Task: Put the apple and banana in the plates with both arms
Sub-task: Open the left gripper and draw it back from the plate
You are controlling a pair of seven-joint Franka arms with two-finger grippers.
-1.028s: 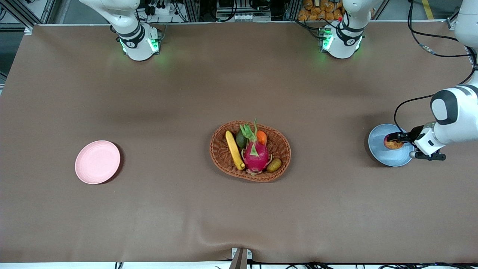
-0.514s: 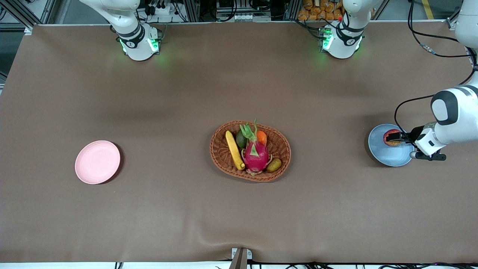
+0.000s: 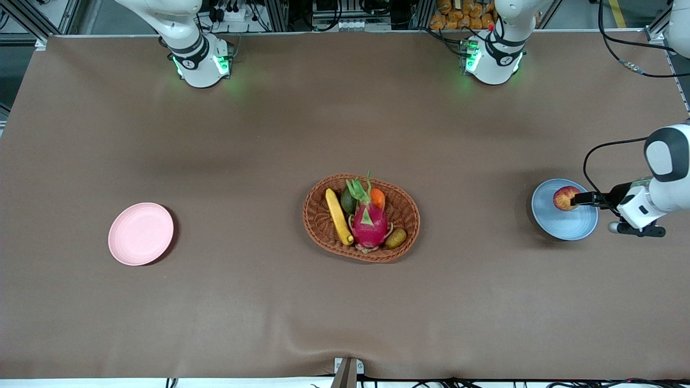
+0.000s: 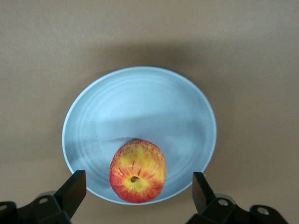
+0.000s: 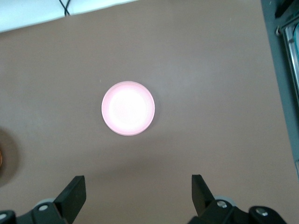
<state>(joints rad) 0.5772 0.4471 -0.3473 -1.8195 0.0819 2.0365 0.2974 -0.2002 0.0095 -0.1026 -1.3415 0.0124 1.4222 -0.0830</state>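
On the brown surface (image 3: pixel 269 134), the basket (image 3: pixel 401 237) at the middle holds the banana (image 3: pixel 338 216), a dragon fruit (image 3: pixel 370 221) and other small fruit. The pink plate (image 3: pixel 141 234) lies bare toward the right arm's end, and the blue plate (image 3: pixel 571 229) toward the left arm's end carries the apple (image 3: pixel 564 198). The left hand (image 3: pixel 583 200) hangs at the blue plate's edge, spread wide and holding nothing, the apple free on the plate below its fingers (image 4: pixel 72 191); the right hand (image 5: pixel 138 198) is high over the pink plate, spread wide too and holding nothing.
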